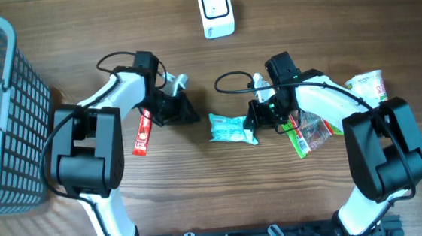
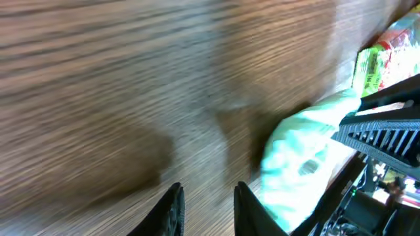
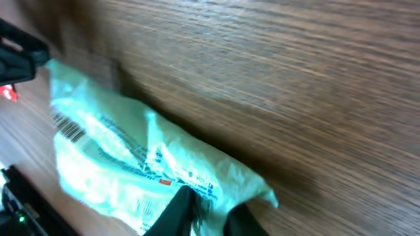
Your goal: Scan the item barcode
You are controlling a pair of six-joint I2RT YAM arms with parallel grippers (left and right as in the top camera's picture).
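— Which item is it, there on the tabletop (image 1: 203,209)?

— A pale green packet (image 1: 231,127), lying flat on the wood between the two sets of fingers. Its barcode (image 3: 68,128) shows on the upper face, toward the end away from the right fingers (image 3: 176,211).

— And those have hold of it?

— Not yet. The right fingers are drawn in on the packet's near edge, with the wrapper between them but not yet pinched. The left fingers (image 2: 172,207) stand a little apart with bare wood showing in the gap and nothing in them. The packet's other end lies just ahead of them and off to one side.

— The scanner?

— The white barcode scanner (image 1: 215,10) sits at the far edge, well apart from both sets of fingers and beyond the gap between them.

— Anything else around?

— A red sachet (image 1: 143,134) lies behind the left fingers, partly under the left arm (image 1: 115,91). Behind the right fingers are a green-and-red packet (image 1: 308,134) and, farther out, a white cup (image 1: 368,84). A grey mesh basket (image 1: 14,111) stands well out past the left arm.
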